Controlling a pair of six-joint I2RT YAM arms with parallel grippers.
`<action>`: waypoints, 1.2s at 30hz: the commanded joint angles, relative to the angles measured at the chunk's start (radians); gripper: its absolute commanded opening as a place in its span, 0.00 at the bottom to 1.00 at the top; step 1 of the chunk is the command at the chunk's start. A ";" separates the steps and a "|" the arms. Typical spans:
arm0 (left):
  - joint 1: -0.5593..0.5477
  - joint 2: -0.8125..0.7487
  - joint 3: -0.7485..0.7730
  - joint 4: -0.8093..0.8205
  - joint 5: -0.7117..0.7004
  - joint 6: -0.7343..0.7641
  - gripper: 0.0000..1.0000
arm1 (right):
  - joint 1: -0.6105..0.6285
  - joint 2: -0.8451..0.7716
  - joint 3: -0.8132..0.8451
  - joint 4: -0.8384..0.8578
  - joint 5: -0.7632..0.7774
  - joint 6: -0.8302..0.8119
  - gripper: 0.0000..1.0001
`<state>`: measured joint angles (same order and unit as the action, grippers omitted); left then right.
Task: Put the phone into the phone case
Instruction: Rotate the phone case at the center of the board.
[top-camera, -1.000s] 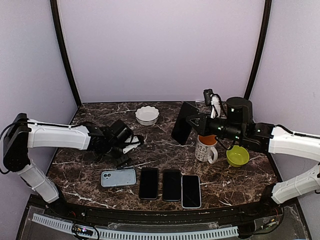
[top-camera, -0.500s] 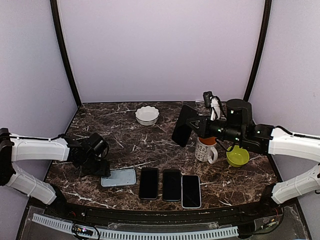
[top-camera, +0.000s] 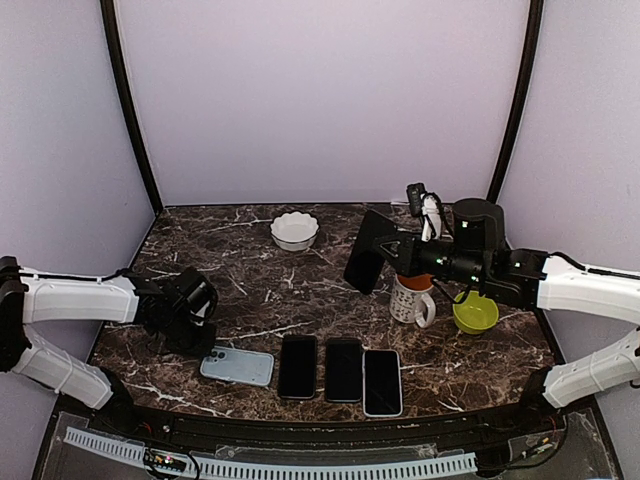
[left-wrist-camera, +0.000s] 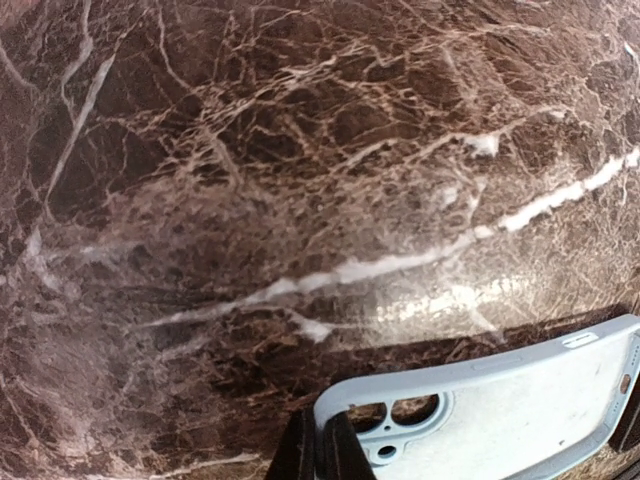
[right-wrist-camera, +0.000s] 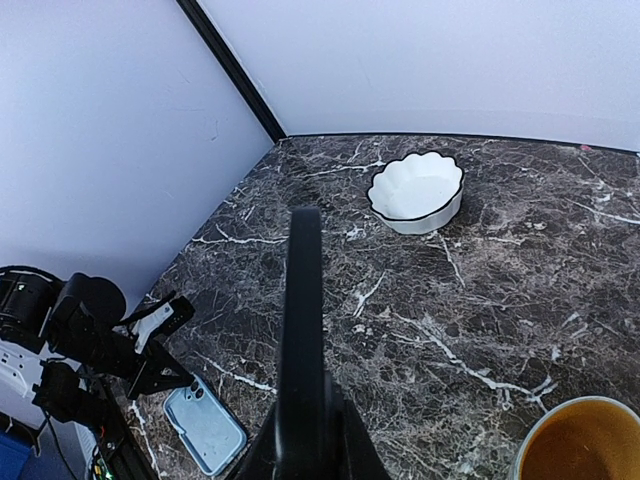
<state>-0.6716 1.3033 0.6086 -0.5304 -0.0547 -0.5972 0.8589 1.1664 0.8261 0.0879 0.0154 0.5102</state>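
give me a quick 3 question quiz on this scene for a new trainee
1. True or false: the left claw is shut on the rim of the case.
2. Pick one: the phone in the right claw is A) lying flat, B) held up on edge in the air, C) inside the case.
3. How many phones lie in a row beside the case?

Key: 1 true; 2 B; 3 three.
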 joint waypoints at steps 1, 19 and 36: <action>0.000 -0.011 0.094 -0.035 -0.063 0.151 0.00 | 0.002 -0.034 0.024 0.074 -0.006 -0.005 0.00; -0.127 0.139 0.358 -0.277 0.019 1.095 0.00 | 0.002 -0.040 0.049 0.031 -0.045 0.000 0.00; -0.160 0.360 0.433 -0.003 0.003 1.429 0.00 | 0.028 0.006 0.098 0.009 -0.062 -0.009 0.00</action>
<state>-0.8288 1.6238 1.0004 -0.5896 -0.0463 0.7315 0.8730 1.1748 0.8639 0.0429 -0.0341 0.5102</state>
